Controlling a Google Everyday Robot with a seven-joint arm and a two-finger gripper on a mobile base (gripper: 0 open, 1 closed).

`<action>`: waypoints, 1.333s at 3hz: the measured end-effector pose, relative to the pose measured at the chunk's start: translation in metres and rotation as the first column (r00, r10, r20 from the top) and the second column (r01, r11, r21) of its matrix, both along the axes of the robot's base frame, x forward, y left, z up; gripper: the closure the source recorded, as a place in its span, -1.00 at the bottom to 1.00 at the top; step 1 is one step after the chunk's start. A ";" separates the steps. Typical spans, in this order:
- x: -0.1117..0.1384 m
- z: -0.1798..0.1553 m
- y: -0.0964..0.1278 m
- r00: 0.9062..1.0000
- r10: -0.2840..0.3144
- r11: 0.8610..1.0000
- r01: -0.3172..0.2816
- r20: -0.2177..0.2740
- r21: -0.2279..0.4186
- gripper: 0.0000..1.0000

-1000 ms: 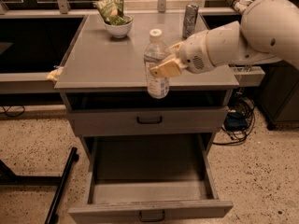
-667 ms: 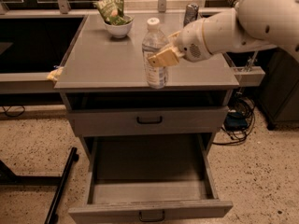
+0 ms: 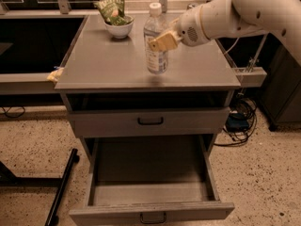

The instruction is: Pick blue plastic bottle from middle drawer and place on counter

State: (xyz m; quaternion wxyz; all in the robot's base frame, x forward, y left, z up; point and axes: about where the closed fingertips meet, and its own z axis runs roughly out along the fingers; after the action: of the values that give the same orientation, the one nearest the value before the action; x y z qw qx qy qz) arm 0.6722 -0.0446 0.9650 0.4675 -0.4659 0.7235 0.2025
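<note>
The blue plastic bottle (image 3: pixel 155 41), clear with a white cap and pale label, is upright over the middle of the counter (image 3: pixel 103 65). Its base is just above the surface, with a shadow under it. My gripper (image 3: pixel 163 41) reaches in from the right on a white arm and is shut on the bottle's side; a tan finger (image 3: pixel 164 40) lies across its front. The middle drawer (image 3: pixel 150 192) is pulled out at the bottom of the cabinet, and its tray shows nothing inside.
A white bowl (image 3: pixel 118 29) with a green snack bag (image 3: pixel 112 7) stands at the counter's back left. A closed drawer front (image 3: pixel 150 121) sits above the open one. A yellow object (image 3: pixel 55 74) lies at the counter's left edge. Cables (image 3: pixel 240 124) lie on the floor to the right.
My gripper has carried the bottle from the counter's front edge farther back over the counter top. The open drawer has not moved.
</note>
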 end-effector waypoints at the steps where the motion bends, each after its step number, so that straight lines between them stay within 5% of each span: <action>1: 0.016 -0.005 -0.002 0.999 -0.023 0.998 0.025 -0.037 0.052 1.00; 4: 0.027 -0.035 -0.008 0.989 -0.057 0.993 0.071 -0.139 0.096 1.00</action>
State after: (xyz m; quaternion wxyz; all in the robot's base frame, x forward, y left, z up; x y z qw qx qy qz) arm 0.6987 -0.0531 0.9298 0.4463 -0.4034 0.7571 0.2548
